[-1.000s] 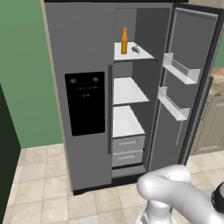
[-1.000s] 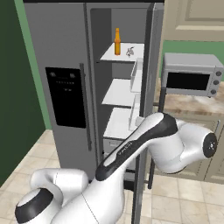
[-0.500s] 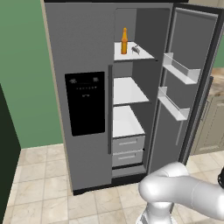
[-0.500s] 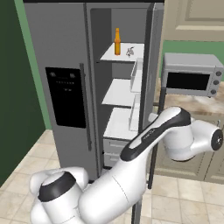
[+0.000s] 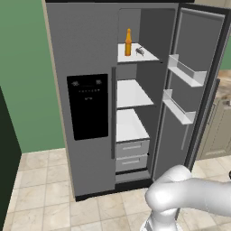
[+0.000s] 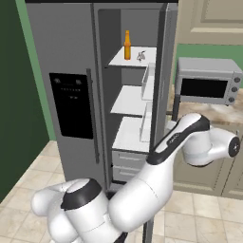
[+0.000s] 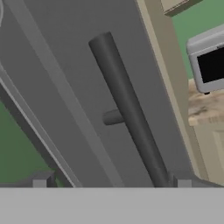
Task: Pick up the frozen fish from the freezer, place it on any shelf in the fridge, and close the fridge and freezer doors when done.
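Observation:
The frozen fish point(image 5: 140, 51) point(image 6: 140, 56) lies small and silvery on the top white shelf point(image 5: 151, 57) of the fridge, beside an orange bottle point(image 5: 128, 43). The fridge door point(image 5: 191, 90), with pale bins on its inside, stands wide open. The freezer door point(image 5: 88, 106) with its black dispenser panel is closed. In the hand view my gripper point(image 7: 111, 183) is open and faces the open door's grey outer face. That door's dark bar handle point(image 7: 127, 109) runs down between the fingertips point(image 7: 40, 182), close to the right one. In the right base view my arm point(image 6: 190, 137) reaches across in front of the door's edge.
A grey microwave point(image 6: 206, 88) point(image 7: 210, 65) sits on a stone counter point(image 6: 228, 116) to the right of the open door, above beige cabinets point(image 5: 221, 131). Grey drawers point(image 5: 131, 155) fill the fridge's bottom. A green wall point(image 5: 22, 67) stands left, over tiled floor point(image 5: 45, 198).
The arm's elbow has swung right and up toward the outside of the open fridge door. The fish, the bottle and both doors have not moved.

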Controlling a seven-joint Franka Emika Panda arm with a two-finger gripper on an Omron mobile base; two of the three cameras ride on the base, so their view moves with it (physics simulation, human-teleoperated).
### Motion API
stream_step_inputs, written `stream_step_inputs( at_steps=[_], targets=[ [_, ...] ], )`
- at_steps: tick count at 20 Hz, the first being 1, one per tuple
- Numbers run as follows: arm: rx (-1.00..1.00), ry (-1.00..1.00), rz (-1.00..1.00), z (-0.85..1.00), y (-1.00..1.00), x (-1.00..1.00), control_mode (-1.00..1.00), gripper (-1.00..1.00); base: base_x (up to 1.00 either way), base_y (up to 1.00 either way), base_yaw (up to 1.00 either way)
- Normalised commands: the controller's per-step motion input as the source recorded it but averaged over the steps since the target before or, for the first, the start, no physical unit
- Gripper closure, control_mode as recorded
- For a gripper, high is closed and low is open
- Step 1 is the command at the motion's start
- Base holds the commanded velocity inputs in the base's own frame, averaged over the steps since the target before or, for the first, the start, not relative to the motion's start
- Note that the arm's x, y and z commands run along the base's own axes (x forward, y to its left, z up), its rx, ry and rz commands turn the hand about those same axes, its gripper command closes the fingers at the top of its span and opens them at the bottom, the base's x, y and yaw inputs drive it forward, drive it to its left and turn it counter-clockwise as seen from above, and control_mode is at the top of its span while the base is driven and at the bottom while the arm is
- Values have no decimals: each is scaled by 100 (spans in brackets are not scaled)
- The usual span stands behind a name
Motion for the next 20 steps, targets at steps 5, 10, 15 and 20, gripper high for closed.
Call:
stream_step_inputs(
  at_steps=[5, 10, 15, 20],
  targets=[
    [0, 0, 0, -9, 0, 39, -100, -100, 0, 0, 0],
    [0, 0, 0, -6, 21, 33, -100, -100, 0, 0, 0],
    [0, 0, 0, -5, 64, 15, -100, -100, 0, 0, 0],
    [0, 0, 0, -1, 64, 33, -100, -100, 0, 0, 0]
  ],
)
